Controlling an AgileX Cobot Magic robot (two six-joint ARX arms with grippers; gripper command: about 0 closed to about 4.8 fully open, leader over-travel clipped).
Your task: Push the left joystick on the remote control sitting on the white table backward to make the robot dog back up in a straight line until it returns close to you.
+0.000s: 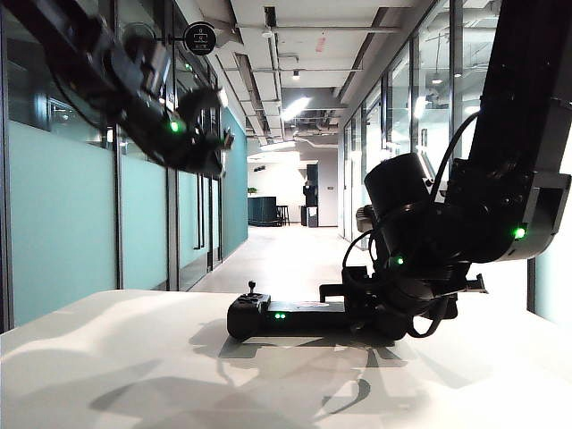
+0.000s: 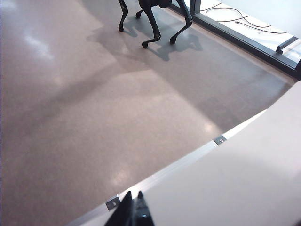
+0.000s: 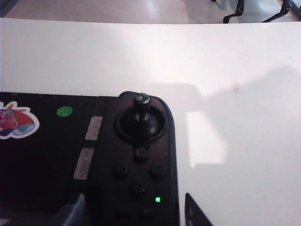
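Straddling the remote control [image 3: 127, 155] on the white table [image 3: 235, 70], right gripper [image 3: 134, 209] open; left gripper [image 2: 132, 210] raised, seemingly closed.

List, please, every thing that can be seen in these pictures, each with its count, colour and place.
remote control: one, black with green lights, on the table
left joystick: one, black, upright on the remote's left end
right joystick: one, black, on the remote's right end
sticker: one, red and white, on the remote's body
white table: one, white, foreground
robot dog: one, black, on the floor beyond the table; only legs show
floor: grey, shiny
left gripper: one, black, shut, raised above the table edge
right gripper: one, black, open, over the remote's right end
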